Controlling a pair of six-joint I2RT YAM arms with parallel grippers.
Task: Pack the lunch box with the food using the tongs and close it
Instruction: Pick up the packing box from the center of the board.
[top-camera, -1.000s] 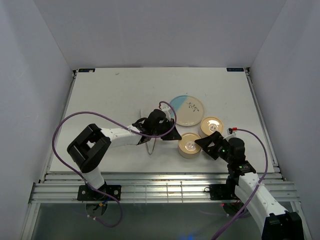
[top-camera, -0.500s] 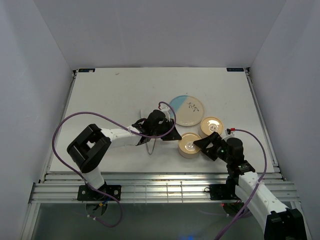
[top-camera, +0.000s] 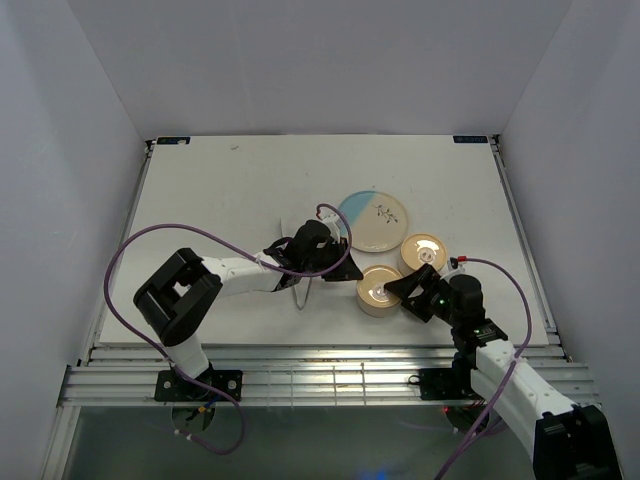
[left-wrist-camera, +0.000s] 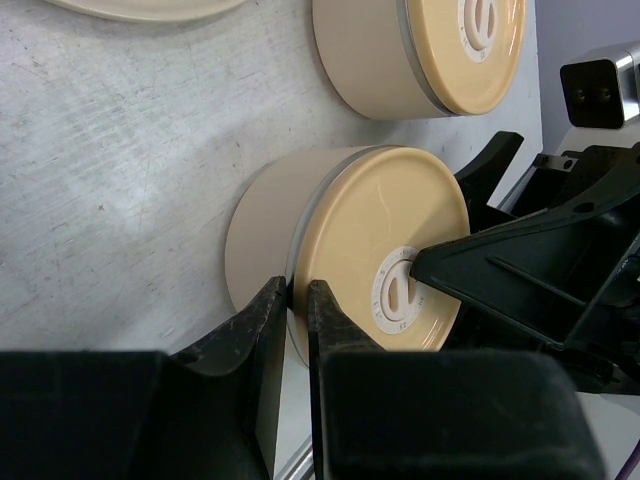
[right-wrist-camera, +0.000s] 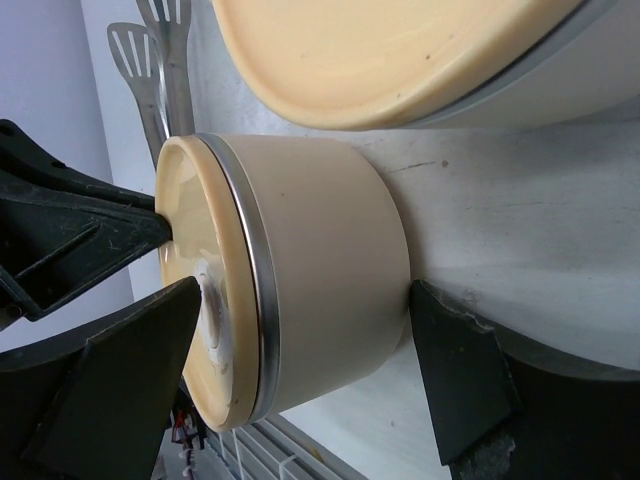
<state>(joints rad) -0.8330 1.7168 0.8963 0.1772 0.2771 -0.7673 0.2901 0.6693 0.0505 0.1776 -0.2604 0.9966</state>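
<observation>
Right wrist: tongs (right-wrist-camera: 150, 70) tips past lunch box (right-wrist-camera: 320, 270), right jaws spread. Left wrist: tongs hidden, left jaws barely apart.

Shiny metal tongs (right-wrist-camera: 145, 95), glossy cream lunch box (right-wrist-camera: 320, 270), scuffed matt table (left-wrist-camera: 100, 200)

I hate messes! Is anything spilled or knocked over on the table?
No, nothing stands out. The near container and the far container stand upright with lids on, and the plate lies flat. No spills show.
</observation>
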